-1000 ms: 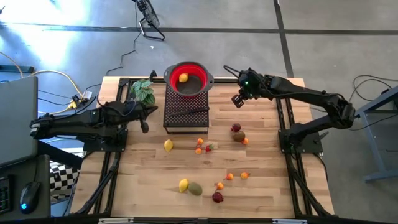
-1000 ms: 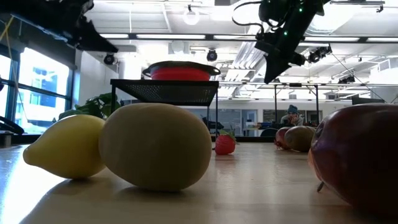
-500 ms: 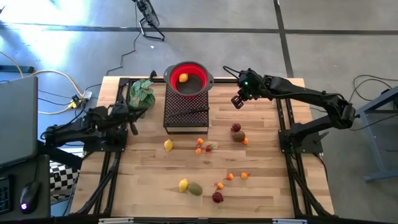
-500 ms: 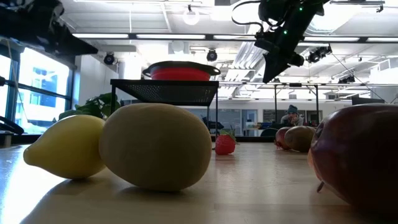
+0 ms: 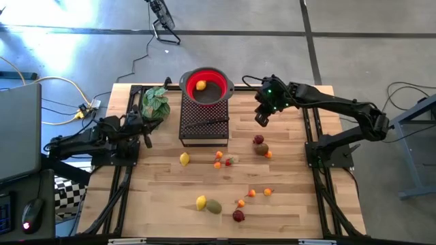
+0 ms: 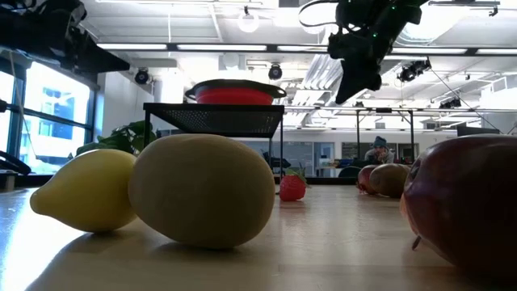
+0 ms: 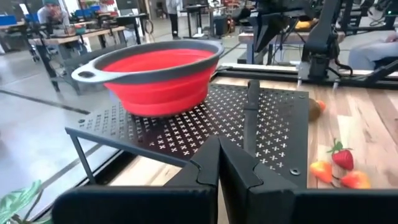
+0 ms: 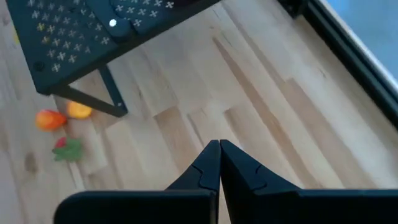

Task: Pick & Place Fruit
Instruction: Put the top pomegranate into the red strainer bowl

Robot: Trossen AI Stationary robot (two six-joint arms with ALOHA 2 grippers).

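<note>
The right claw [image 5: 263, 120] is now tipping downward, shut and empty, beside the red colander [image 5: 205, 85] holding one lemon [image 5: 201, 85]. At its six o'clock, the dark red fruit [image 5: 259, 140] is waiting on the bench [image 5: 293, 204]. The left claw [image 5: 146, 138] is parked, shut, empty.

High cam looks straight down, low cam level at tabletop; both share red bowl [image 5: 204, 86] on rack [image 5: 204, 119].

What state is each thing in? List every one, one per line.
red bowl: upright on the black rack, one lemon inside
black rack: standing on the table
lemon in bowl: placed
loose fruit: scattered on the table, not yet picked
left gripper: shut, empty, at the table's left edge
right gripper: shut, empty, raised right of the rack
</note>
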